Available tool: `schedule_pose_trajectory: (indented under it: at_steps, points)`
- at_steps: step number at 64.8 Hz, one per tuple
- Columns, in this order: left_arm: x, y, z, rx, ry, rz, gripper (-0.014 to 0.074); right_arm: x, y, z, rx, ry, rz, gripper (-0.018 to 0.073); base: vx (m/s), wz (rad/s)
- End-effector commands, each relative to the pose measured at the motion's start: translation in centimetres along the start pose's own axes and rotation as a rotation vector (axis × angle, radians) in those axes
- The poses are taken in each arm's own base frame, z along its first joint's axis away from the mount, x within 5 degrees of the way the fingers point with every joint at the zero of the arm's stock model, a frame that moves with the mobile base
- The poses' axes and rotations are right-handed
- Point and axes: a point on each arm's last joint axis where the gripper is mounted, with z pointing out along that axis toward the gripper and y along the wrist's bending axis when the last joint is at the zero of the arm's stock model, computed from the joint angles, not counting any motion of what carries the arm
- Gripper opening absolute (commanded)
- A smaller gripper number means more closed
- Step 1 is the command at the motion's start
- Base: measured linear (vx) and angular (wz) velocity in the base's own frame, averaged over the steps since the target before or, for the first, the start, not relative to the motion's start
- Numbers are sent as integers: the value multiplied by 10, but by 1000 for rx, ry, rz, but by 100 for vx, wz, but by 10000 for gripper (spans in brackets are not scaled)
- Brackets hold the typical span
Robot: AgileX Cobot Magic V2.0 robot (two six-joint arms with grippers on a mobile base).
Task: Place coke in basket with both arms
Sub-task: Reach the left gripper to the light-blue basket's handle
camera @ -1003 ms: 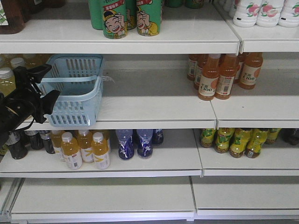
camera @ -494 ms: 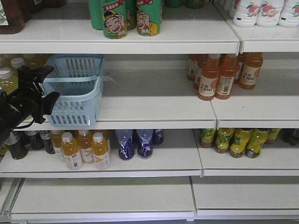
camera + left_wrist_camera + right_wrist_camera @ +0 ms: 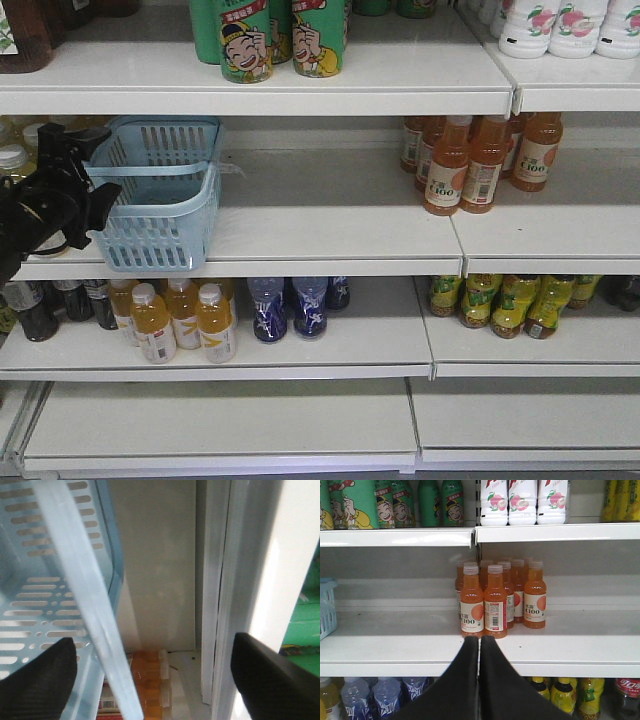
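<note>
The light blue basket stands on the middle shelf at the left, its handle lying across the top. My left gripper is open at the basket's left side. In the left wrist view the handle runs slantwise between the open fingers of the left gripper, close to the left one. The coke, dark with a red label, shows at the bottom right of the right wrist view, on the lower shelf. My right gripper is shut and empty before the middle shelf's edge.
Orange juice bottles stand on the middle shelf at the right. Green cans sit on the top shelf. Dark bottles with grey labels, yellow juice bottles and blue bottles fill the lower shelf.
My left gripper has moved a little left along the basket's left side. The basket has not moved.
</note>
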Motion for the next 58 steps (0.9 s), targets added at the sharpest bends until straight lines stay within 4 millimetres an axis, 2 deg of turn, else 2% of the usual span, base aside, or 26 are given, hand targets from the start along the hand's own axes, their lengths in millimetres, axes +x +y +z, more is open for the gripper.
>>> schedule_pose_trajectory:
  at_steps: [1,17,27,35,42,43,58]
  points:
    - [-1,-31,5,132,7,9,591,-1,0,-1,-5,-70,-11,-5,0,0]
    - [-8,-11,25,118,10,-74,591,-1,0,-1,-5,-70,-11,-5,0,0]
    - [-10,-16,33,210,29,-76,582,-1,0,-1,-5,-69,-11,-5,0,0]
    - [-10,-16,34,226,34,-71,526,-1,0,-1,-5,-69,-11,-5,0,0]
    - [-8,-16,34,219,59,-51,419,-1,0,-1,-5,-69,-11,-5,0,0]
    - [-6,-15,34,218,79,-38,350,-1,0,-1,-5,-69,-11,-5,0,0]
    - [8,-15,32,220,225,62,-8,-1,0,-1,-5,-69,-11,-5,0,0]
